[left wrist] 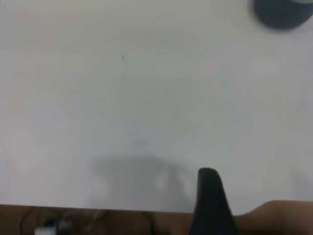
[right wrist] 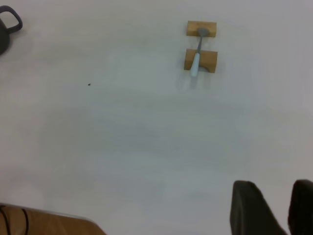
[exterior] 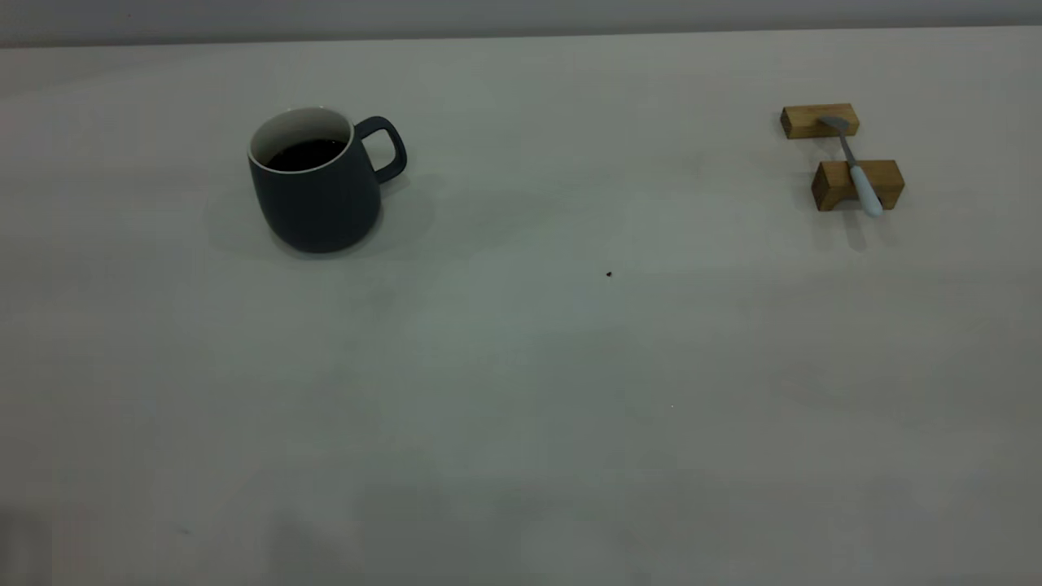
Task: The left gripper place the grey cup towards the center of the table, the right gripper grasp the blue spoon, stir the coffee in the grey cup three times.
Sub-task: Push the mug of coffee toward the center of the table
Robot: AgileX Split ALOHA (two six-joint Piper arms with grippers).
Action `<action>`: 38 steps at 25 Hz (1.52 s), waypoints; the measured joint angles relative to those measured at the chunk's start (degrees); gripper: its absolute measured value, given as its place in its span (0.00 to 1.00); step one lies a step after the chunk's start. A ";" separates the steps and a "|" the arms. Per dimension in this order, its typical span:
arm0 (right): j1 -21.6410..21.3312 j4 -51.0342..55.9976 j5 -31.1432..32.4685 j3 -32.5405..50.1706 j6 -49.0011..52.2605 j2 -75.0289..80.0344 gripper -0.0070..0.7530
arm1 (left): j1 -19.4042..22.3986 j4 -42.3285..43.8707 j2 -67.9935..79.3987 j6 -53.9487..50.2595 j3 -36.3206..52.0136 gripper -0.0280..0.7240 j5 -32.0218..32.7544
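1. The grey cup (exterior: 315,191) stands upright on the desk (exterior: 521,391), at the left and towards the far side, well apart from both hands. Its loop handle points towards the right arm's side, and the coffee (exterior: 305,154) sits dark inside the white wall.
2. The left hand (left wrist: 211,196) hangs back over the near edge of the desk. Only one dark finger shows in its wrist view, but the hand is released. The cup lies far ahead of it, and this arm is judged the nearer one to the cup.
3. The right hand (right wrist: 274,208) is also back at the near edge, released — two fingers show with a gap between them, holding nothing.
4. The blue spoon (exterior: 853,163) lies at the far right, bridging two wooden blocks (exterior: 857,184). Its long axis runs from far to near, bowl on the farther block, pale handle overhanging the nearer one.
5. The middle of the desk is bare matte surface but for a small dark speck (exterior: 609,274) — room enough, I judge, to set the cup there.
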 joint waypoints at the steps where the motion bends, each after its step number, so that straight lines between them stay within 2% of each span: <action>1: 0.00 0.00 0.00 0.00 0.00 0.00 0.32 | 0.00 0.00 4.58 0.11 -1.38 0.82 -0.96; 7: 0.00 0.00 0.00 0.00 0.00 0.00 0.32 | 0.00 0.00 24.08 2.97 -8.24 0.82 -7.71; 13: 0.00 0.00 0.00 0.00 0.00 0.00 0.32 | 0.00 0.00 39.53 6.57 -15.18 0.82 -18.58; 23: 0.00 0.00 0.00 0.00 0.00 0.00 0.32 | 0.00 -0.53 63.32 21.96 -33.94 0.82 -21.65; 27: 0.00 0.00 0.00 0.00 0.00 0.00 0.32 | -0.81 -4.02 71.95 37.47 -40.44 0.82 -21.92; 33: 0.00 0.00 0.00 0.00 0.00 0.00 0.32 | -5.94 -9.32 82.31 66.88 -44.99 0.82 -22.62; 38: 0.00 0.00 0.00 0.00 0.00 0.00 0.32 | -8.80 -10.10 87.74 79.81 -45.49 0.82 -25.85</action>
